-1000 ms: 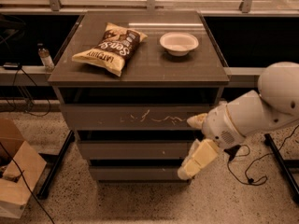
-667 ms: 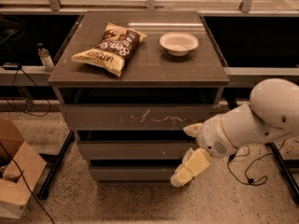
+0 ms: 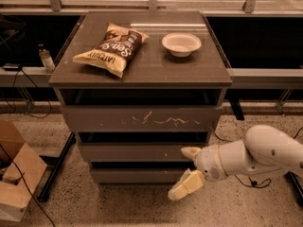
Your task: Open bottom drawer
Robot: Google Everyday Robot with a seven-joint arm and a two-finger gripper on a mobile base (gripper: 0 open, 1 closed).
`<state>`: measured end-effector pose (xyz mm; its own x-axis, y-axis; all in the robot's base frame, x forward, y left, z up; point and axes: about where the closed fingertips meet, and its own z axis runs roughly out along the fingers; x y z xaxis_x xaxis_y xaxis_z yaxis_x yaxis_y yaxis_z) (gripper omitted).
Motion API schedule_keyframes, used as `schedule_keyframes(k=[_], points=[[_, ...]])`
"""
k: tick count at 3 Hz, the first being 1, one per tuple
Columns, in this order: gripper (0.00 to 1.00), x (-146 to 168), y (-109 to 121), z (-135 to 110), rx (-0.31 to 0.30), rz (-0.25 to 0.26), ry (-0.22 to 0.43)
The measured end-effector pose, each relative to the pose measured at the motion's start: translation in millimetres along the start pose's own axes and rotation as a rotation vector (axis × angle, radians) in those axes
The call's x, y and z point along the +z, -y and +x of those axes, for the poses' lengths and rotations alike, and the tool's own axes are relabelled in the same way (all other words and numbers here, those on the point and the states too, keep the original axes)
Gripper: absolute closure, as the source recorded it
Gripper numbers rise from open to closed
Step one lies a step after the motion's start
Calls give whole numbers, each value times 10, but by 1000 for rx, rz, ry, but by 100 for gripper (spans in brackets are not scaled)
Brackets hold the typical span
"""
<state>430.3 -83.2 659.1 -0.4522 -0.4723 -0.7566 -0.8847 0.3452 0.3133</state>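
Note:
The bottom drawer [image 3: 135, 175] is the narrow plain grey-brown front at the foot of the cabinet, and it looks closed. My gripper [image 3: 178, 173] is open in front of that drawer's right end, reaching in from the right on a white arm [image 3: 255, 157]. The upper finger [image 3: 191, 152] lies over the lower right of the middle drawer [image 3: 132, 151]. The lower finger [image 3: 186, 185] hangs below the bottom drawer's front, over the floor. Nothing is held.
The top drawer [image 3: 142, 118] has white scratches. A chip bag [image 3: 111, 48] and a white bowl [image 3: 181, 43] sit on the cabinet top. A cardboard box [image 3: 16, 181] stands on the floor at left, with a black frame leg [image 3: 54, 169] beside the cabinet.
The arm has swung down and to the left, bringing the open gripper from the cabinet's right side to the bottom drawer's right end.

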Motion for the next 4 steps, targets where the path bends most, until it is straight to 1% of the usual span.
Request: schedule_keyframes(k=[1,2,3,4], points=[[0,168,222,250,12,-31,57],[0,339,480,534,33,-65,94],[0,408,502,602,52,-76,101],[0,425,511,619,66,-72,98]])
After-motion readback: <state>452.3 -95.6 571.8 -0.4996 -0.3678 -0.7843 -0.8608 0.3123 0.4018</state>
